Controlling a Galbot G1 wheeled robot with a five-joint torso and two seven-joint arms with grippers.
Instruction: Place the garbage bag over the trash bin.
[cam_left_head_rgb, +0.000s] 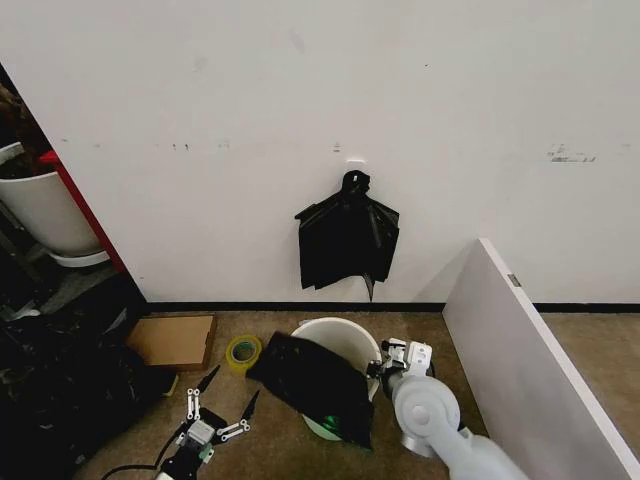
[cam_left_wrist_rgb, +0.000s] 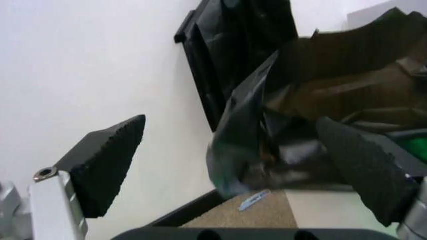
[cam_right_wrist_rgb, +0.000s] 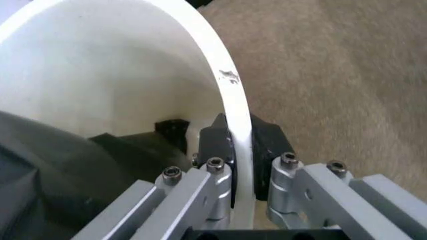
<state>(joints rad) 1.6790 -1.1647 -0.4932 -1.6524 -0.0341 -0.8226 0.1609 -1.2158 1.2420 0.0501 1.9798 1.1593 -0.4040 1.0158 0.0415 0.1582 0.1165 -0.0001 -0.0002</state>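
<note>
The thin glossy black plastic garbage bag (cam_left_head_rgb: 312, 382), judged light, limp and slippery, is draped across the round cream-white plastic trash bin (cam_left_head_rgb: 345, 335), whose rim is pinched by the right end effector (cam_left_head_rgb: 385, 358), while the left end effector (cam_left_head_rgb: 222, 394) is held wide open, empty, near a free edge best gripped.

The garbage bag (cam_left_head_rgb: 318, 385) covers the front wall of the trash bin (cam_left_head_rgb: 340, 335) and most of its greenish base. In the right wrist view, the bin's rim hides the contact faces of the right gripper (cam_right_wrist_rgb: 241, 145). The head view's lower edge cuts off the left gripper (cam_left_head_rgb: 222, 396) behind its fingers.
</note>
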